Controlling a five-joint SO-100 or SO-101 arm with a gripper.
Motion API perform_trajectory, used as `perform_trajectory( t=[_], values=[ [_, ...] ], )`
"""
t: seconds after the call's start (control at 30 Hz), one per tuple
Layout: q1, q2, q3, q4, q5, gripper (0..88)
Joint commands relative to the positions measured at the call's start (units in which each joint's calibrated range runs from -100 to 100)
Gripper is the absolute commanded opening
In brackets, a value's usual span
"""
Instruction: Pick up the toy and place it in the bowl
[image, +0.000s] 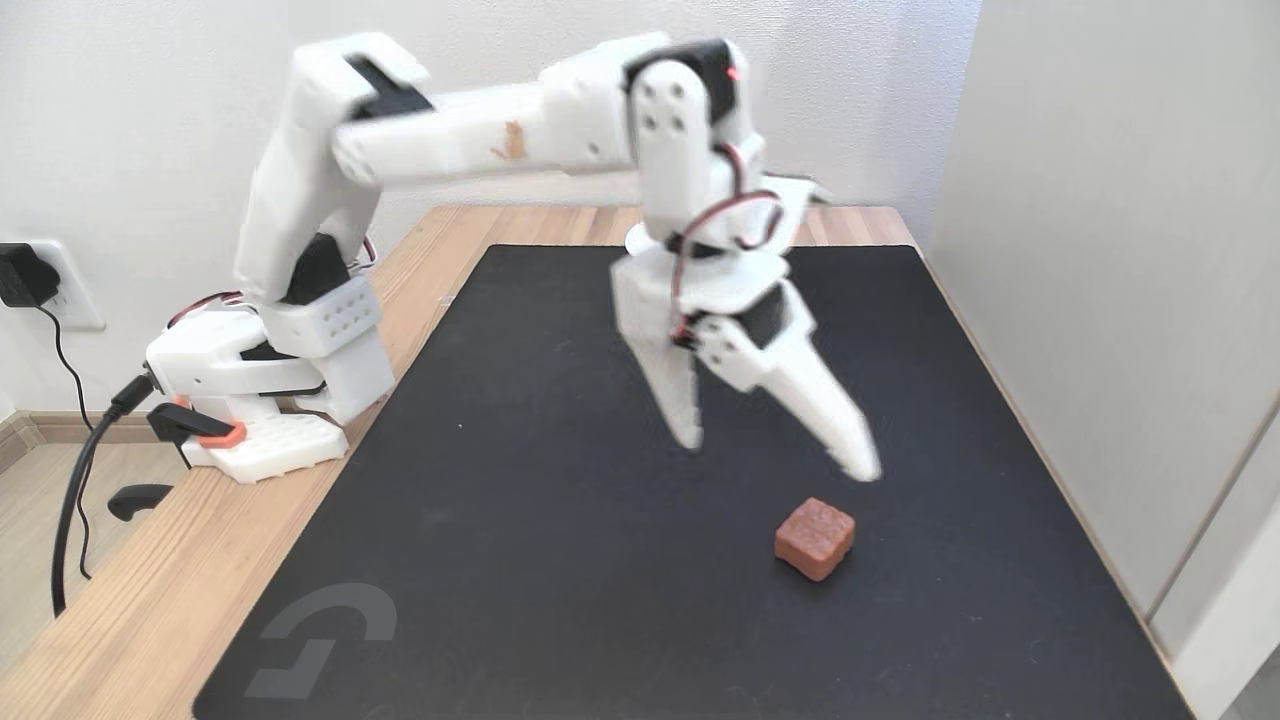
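Nearest the camera in the fixed view, a grey logo (320, 640) is printed on the front left corner of a black mat (560, 520) that covers most of a wooden surface (150, 610). A little farther back and to the right, the toy (815, 538), a small reddish-brown block with a bumpy grid on top, sits flat on the mat with nothing touching it.

Above and just behind the toy hangs the white gripper (780, 455), pointing down, its outline blurred. Its jaws stand wide apart and hold nothing; the right fingertip is the nearer one to the toy, up and slightly right of it, while the left fingertip sits well to the toy's left. Both tips are clear of the mat.

Red and black wires (745, 215) loop across the wrist above the jaws. The forearm runs leftward to the elbow, and the upper arm drops to the white base (255, 400), fixed by an orange-tipped clamp (205, 428) at the left edge of the wooden surface. Farthest back, a black plug (25, 275) sits in a wall socket at the left.
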Motion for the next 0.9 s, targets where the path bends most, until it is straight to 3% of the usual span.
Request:
perform_trajectory(
  t=[0.0, 0.47, 0.63, 0.87],
  values=[
    [-0.5, 11.0, -20.5, 2.6, 0.3, 48.6],
    [-0.6, 22.3, -29.1, 2.4, -0.2, 48.8],
    [-0.7, 24.7, -32.9, 2.4, -4.6, 48.6],
    [-1.1, 29.6, -37.3, 0.6, -6.6, 48.6]
  ],
)
